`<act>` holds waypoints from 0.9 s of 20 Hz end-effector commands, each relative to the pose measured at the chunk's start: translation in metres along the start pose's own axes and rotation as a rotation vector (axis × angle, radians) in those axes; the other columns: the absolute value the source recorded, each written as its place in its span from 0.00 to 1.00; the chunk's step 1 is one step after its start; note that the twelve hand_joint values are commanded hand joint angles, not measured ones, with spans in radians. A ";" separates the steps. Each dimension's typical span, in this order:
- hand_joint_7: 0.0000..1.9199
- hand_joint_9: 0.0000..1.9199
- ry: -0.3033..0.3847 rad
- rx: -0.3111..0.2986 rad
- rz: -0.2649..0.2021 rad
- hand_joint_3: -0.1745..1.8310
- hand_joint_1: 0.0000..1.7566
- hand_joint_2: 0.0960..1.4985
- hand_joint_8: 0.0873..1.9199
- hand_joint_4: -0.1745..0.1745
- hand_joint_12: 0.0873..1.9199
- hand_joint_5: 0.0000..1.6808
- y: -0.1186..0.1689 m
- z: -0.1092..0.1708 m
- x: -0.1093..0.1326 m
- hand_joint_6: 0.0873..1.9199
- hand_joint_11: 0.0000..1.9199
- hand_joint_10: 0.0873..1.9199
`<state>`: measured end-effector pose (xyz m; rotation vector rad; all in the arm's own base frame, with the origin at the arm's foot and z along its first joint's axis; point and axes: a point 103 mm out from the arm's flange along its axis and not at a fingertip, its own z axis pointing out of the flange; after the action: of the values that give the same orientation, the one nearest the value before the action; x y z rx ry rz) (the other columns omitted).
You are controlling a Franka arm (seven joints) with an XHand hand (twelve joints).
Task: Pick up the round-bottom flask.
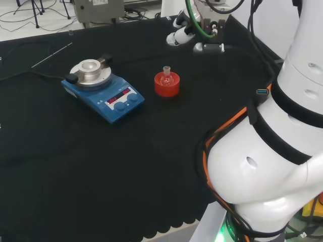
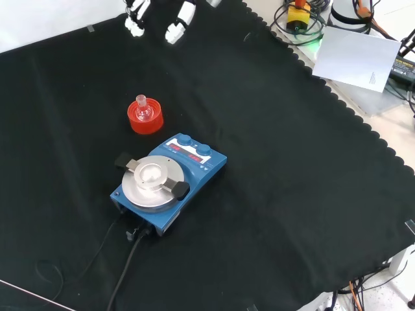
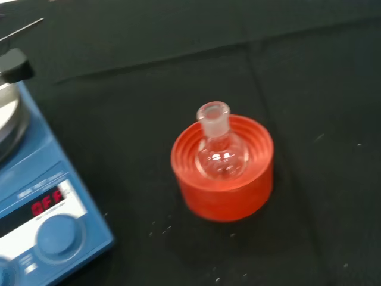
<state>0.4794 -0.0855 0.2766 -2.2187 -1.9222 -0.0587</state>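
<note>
The flask (image 3: 220, 149) sits upright in the red stand (image 3: 223, 190), near the blue stirrer (image 1: 103, 91). The hand (image 2: 159, 19) hangs well apart, fingers seemingly relaxed, holding nothing. A careless grasp could lift the stand too.

My robot hand (image 1: 182, 31) hangs in the air over the far edge of the worktop in the head view, holding nothing. In the front view its white fingers (image 2: 179, 27) with black bands point down near the top edge of the worktop, spread apart and nearly straight. My big white arm links (image 1: 262, 166) bulk at the head view's right.
</note>
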 end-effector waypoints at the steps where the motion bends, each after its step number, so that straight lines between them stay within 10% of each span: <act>1: 0.20 0.25 0.146 -0.022 -0.036 0.38 0.46 0.43 0.28 0.53 0.69 0.40 0.065 0.061 -0.013 0.01 0.00 0.28; 18: 0.20 0.25 0.213 -0.016 -0.031 0.37 0.39 0.42 0.28 0.52 0.70 0.38 0.099 0.115 -0.023 0.00 0.00 0.29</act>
<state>0.5466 -0.1020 0.1615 -2.1108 -1.8409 -0.2257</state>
